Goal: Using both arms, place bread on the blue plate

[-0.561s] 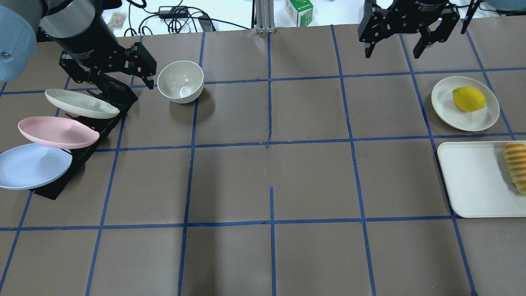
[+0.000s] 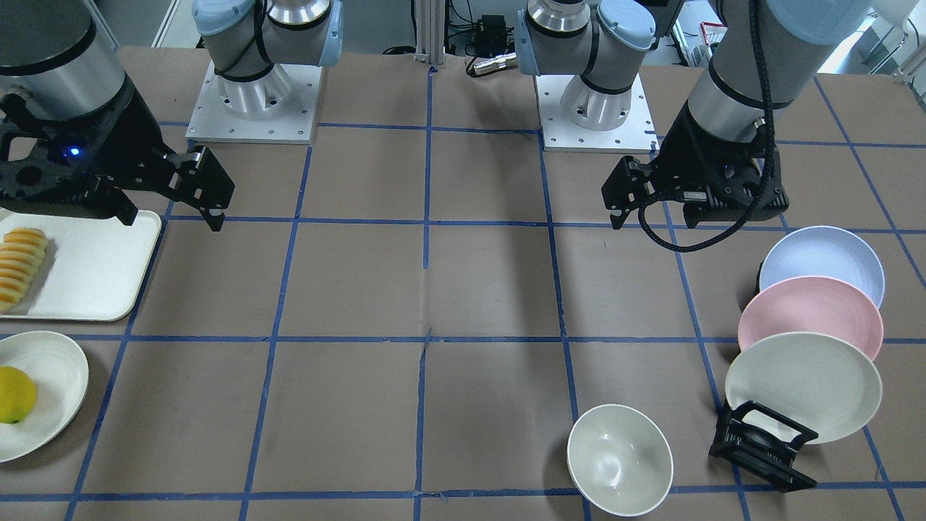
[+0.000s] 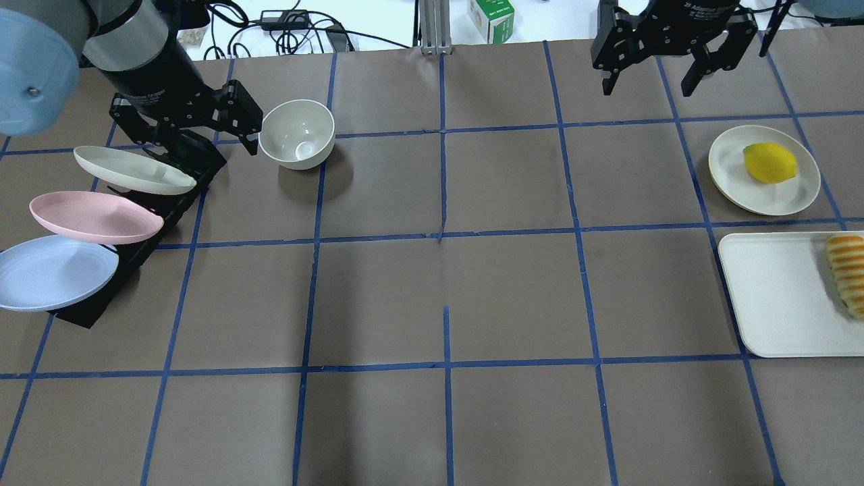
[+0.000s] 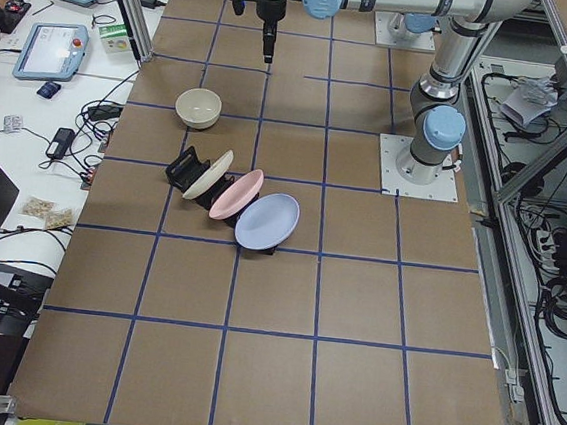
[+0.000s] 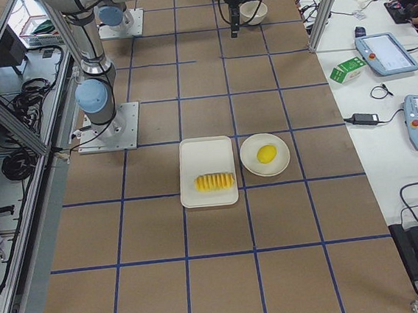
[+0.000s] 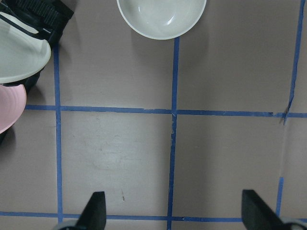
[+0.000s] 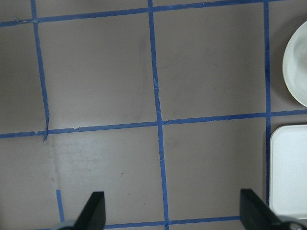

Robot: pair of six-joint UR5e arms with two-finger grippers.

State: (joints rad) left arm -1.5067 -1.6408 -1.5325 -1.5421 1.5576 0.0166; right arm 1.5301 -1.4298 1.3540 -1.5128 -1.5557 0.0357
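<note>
The bread (image 3: 847,273) lies at the outer end of a white tray (image 3: 776,297) at the table's right; it also shows in the front view (image 2: 22,264). The blue plate (image 3: 50,273) leans tilted in a black rack (image 3: 88,310) at the left, nearest the robot (image 2: 821,264). My left gripper (image 3: 189,145) hangs open and empty high above the open table, right of the rack and nearer me than the bowl; its wrist view shows spread fingertips (image 6: 96,211). My right gripper (image 3: 646,84) is open and empty, high over the far right of the table, well away from the bread.
A pink plate (image 3: 94,217) and a cream plate (image 3: 131,171) share the rack behind the blue one. A cream bowl (image 3: 297,133) stands next to the rack. A yellow fruit (image 3: 769,162) sits on a cream plate (image 3: 796,196) beyond the tray.
My left gripper has hardly moved. My right gripper has moved only a trace. Nothing on the table has moved.
</note>
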